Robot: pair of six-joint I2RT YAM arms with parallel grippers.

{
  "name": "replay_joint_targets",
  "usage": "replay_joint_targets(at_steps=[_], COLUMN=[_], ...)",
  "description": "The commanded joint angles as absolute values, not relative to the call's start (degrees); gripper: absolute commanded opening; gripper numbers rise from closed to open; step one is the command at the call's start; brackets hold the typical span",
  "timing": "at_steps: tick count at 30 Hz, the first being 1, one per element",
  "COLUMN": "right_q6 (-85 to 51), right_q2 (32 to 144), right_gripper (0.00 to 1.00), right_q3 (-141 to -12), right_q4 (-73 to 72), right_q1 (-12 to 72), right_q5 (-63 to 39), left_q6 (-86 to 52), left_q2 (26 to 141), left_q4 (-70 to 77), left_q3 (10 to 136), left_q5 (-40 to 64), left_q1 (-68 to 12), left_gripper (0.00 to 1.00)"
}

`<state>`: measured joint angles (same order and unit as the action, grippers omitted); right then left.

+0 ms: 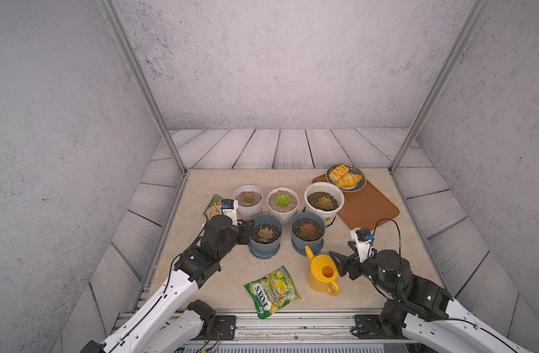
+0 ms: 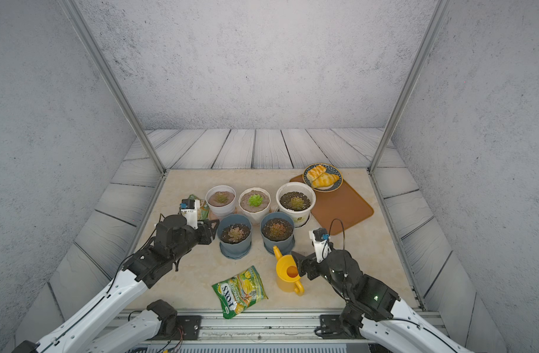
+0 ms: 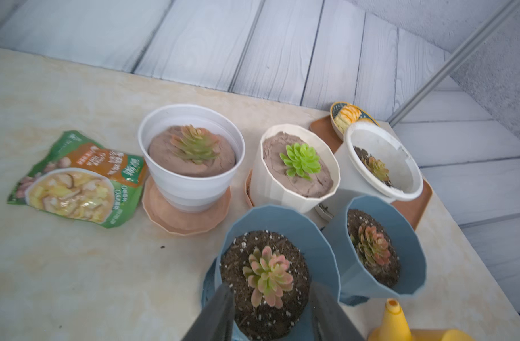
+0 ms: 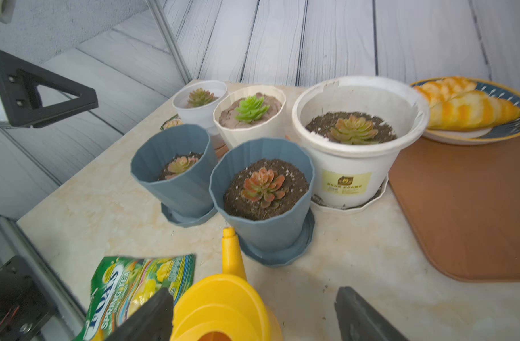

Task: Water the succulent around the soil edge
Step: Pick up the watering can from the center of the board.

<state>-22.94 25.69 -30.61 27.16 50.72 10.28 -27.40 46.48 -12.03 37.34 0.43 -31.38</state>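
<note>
Yellow plastic watering can (image 1: 318, 276), 1 counted, stands upright at the near right of the beige table (image 1: 200, 275). Its spout tip is just short of the right faceted blue plastic pot (image 1: 306, 248).

Right gripper (image 1: 338, 265): jaws apart at the can's open top, 1 finger just beside the rim, the other clear, nothing clamped.

Left of the can, 1 green-and-yellow foil snack bag (image 1: 272, 292) lies flat.

Next row holds 2 blue pots on saucers, the second being the left faceted blue plastic pot (image 1: 263, 249). Left gripper (image 1: 249, 233): jaws apart, just beside that pot; contact cannot be told.

Behind stand 3 pale pots:
- a white round pot (image 1: 248, 209)
- a cream faceted pot (image 1: 282, 215)
- a large white round pot (image 1: 307, 195)

Each of the 5 pots holds 1 succulent (image 1: 265, 233). The 2 blue pots stand between the can and the back row.

Far left, 1 green soup packet (image 1: 213, 205) is partly hidden by the left arm. Far right, 1 terracotta-coloured mat (image 1: 369, 207) carries 1 blue patterned plate (image 1: 361, 184) with 2 croissants (image 1: 344, 178).
</note>
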Motion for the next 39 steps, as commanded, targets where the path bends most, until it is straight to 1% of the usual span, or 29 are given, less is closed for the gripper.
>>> replay_joint_targets(at_steps=[1, 5, 8, 15, 21, 26, 31, 37, 39], right_q6=[-28.1, -29.41, -30.86, -34.85, -36.4, -39.1, -40.87, -42.1, -42.1], right_q2=[23.01, 19.29, 17.72, 19.74, 22.33, 27.58, 29.95, 34.6, 35.77], right_gripper=[0.81, 0.78, 0.75, 0.66, 0.61, 0.59, 0.57, 0.55, 0.5], right_q3=[-29.32, -27.5, -26.26, -23.49, -22.41, -20.87, -21.18, -22.3, -22.63], right_q4=[34.12, 36.64, 36.4, 36.83, 35.35, 34.15, 34.32, 34.1, 33.84], right_q1=[51.28, 51.94, 52.82, 56.85, 63.41, 70.38, 76.48, 79.65, 80.13], right_q5=[3.61, 3.3, 1.23, 1.72, 8.46, 16.92, 25.07, 29.14, 29.49], left_q6=[-25.63, -24.92, -25.28, -26.52, -26.81, -26.82, -26.81, -26.97, -26.98], left_q2=[44.39, 42.6, 41.53, 39.26, 37.95, 36.92, 36.91, 37.09, 37.18], left_q4=[-6.01, -4.03, -4.75, -5.28, -5.39, -5.68, -5.49, -5.4, -5.38], left_q3=[32.43, 29.2, 28.82, 28.3, 27.95, 27.59, 27.42, 27.33, 27.39], left_q5=[6.82, 7.79, 6.92, 6.63, 6.33, 5.63, 5.52, 5.54, 5.58], left_q1=[-31.99, -32.26, -32.34, -32.43, -32.52, -32.52, -32.52, -32.52, -32.52], left_gripper=[0.5, 0.5, 0.5, 0.5, 0.5, 0.51, 0.51, 0.51, 0.51])
